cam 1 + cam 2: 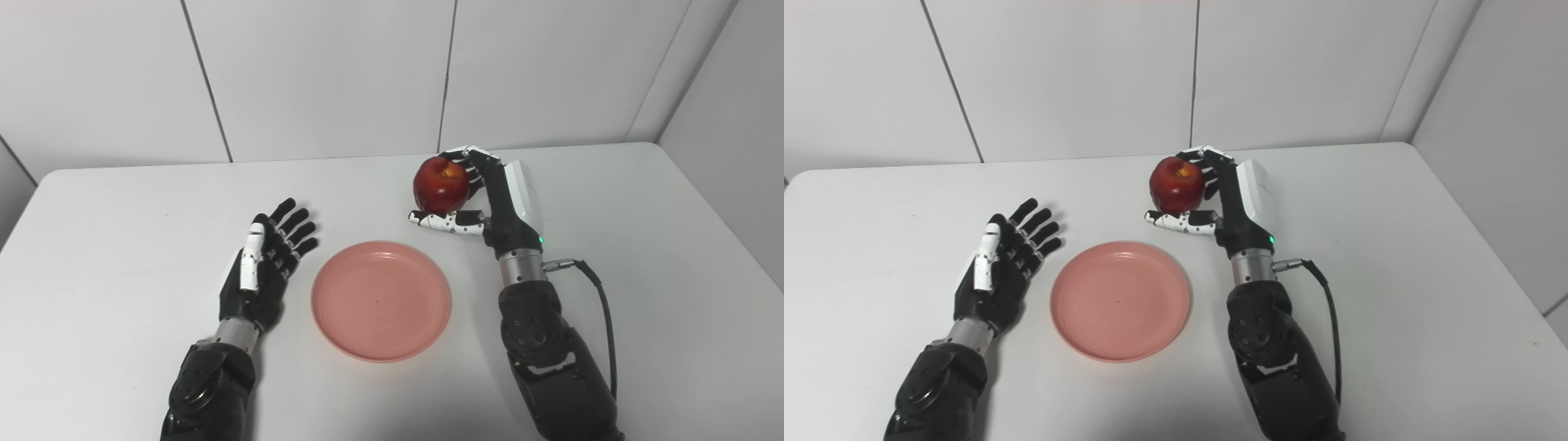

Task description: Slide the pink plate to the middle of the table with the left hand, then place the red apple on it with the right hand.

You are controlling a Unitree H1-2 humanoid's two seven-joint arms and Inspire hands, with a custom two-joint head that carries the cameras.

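Centrally on the white desk [122, 202] lies the pink plate [381, 300], flat and with nothing on it. At about one o'clock from the plate, the right robot hand [484, 196] holds the red apple [441, 184]: its fingers [474, 160] curl over the far side and top of the fruit, while the thumb [447, 222] stretches out underneath it. The apple appears lifted off the desk, carried in that grasp beyond the plate's far rim and not yet over it, stem hollow turned up and slightly toward the camera. The right forearm rises from the five o'clock corner of the view, with a black cable [603, 306] looping from its wrist. At nine o'clock from the plate, the left robot hand [263, 263] is spread flat, palm turned partly up, fingers apart and pointing toward one o'clock, gripping nothing. It sits just beside the plate's left rim without touching it. Pale wall panels [324, 73] stand behind the desk.
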